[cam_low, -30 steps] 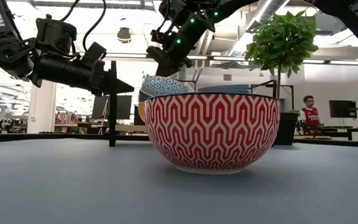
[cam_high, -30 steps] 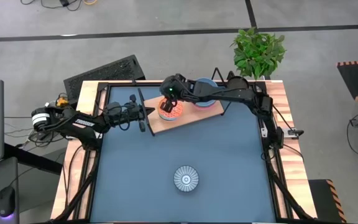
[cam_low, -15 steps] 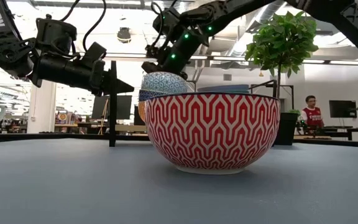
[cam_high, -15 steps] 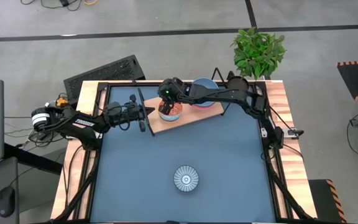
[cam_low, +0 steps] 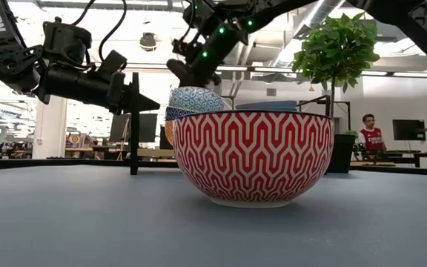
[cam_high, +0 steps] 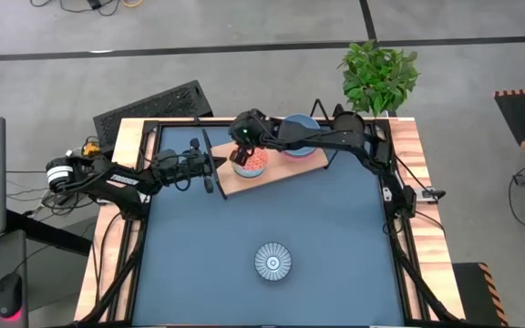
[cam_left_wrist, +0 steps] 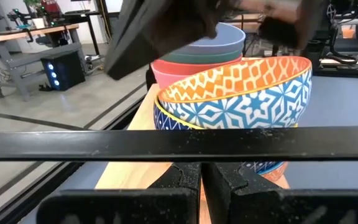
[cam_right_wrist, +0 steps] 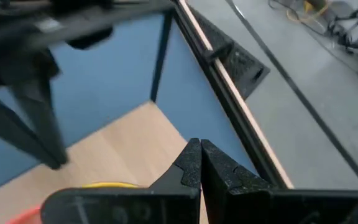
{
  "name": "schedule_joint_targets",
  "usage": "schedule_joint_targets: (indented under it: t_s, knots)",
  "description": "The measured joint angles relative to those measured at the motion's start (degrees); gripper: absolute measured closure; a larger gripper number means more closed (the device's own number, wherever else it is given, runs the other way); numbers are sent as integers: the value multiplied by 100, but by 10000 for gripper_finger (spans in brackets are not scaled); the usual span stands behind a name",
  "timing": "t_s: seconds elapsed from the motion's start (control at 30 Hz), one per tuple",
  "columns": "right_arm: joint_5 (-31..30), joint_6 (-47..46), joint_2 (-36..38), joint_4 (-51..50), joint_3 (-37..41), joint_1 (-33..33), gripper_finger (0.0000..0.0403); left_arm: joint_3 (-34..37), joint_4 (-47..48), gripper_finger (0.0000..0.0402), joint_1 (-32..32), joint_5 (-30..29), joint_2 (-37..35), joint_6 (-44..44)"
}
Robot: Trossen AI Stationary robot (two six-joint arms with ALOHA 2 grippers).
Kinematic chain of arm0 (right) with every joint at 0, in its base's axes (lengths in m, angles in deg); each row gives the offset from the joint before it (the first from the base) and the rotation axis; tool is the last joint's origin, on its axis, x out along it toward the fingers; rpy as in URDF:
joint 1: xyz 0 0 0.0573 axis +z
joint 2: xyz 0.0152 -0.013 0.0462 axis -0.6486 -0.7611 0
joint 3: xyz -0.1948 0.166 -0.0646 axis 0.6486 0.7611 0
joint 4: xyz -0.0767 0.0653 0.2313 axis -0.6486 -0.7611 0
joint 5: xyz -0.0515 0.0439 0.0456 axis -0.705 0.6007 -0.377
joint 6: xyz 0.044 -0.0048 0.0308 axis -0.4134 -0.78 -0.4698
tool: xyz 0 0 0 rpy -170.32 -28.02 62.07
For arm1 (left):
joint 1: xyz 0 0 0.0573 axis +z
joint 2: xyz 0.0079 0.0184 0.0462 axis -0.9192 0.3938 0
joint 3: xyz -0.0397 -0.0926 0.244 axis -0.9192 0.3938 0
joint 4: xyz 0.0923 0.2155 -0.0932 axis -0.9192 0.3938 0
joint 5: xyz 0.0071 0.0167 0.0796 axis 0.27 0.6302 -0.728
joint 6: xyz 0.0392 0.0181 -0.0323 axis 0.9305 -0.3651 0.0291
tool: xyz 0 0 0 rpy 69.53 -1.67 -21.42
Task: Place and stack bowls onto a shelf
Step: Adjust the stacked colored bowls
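The light-wood shelf (cam_high: 285, 173) lies on the blue mat near the far edge. On it stand two stacks of bowls. The left stack (cam_high: 251, 162) is topped by a tilted bowl (cam_left_wrist: 241, 93), orange inside and blue-patterned outside. The right stack (cam_high: 299, 138) holds pink, green and grey-blue bowls (cam_left_wrist: 197, 59). A third bowl (cam_high: 272, 261), red zigzag outside (cam_low: 252, 156), sits alone near the mat's near edge. My left gripper (cam_high: 210, 169) is shut at the shelf's black wire frame. My right gripper (cam_high: 237, 150) hovers shut just over the left stack (cam_low: 178, 68). My left gripper reaches under a horizontal black wire bar (cam_left_wrist: 197, 146) of the shelf's frame, at the shelf's left end, with nothing between its two fingers. The fingers come level from the table's left side and pass under the bar. The shelf rests on the mat.
A potted plant (cam_high: 378, 75) stands past the table's far right corner. The wooden table rim (cam_high: 126, 146) and a black pad (cam_high: 153, 105) lie beyond the shelf's left end. Open mat (cam_high: 335, 237) spreads around the lone bowl. A person (cam_low: 368, 132) sits far off in the room.
My right gripper has drifted a little toward the table's left edge above the left stack, staying shut. The top bowl of that stack stands a bit higher and more tilted than a second ago. The left arm and the shelf have kept still.
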Motion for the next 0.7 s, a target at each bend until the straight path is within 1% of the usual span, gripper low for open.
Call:
schedule_joint_targets:
  t_s: [0.03, 0.13, 0.33, 0.7]
  knots:
    - [37, 53, 0, -46, -66, 33, 381, 0, 0, 401, 0, 0, 0, 0]
    - [422, 187, 1, -136, -217, 135, 380, 0, 0, 401, 0, 2, 0, -13]
    - [889, 200, 0, -198, -223, 253, 380, 0, 8, 401, 1, 2, 0, -13]
    - [1048, 156, -75, -298, -219, 172, 380, 0, 42, 401, 2, 4, 0, -87]
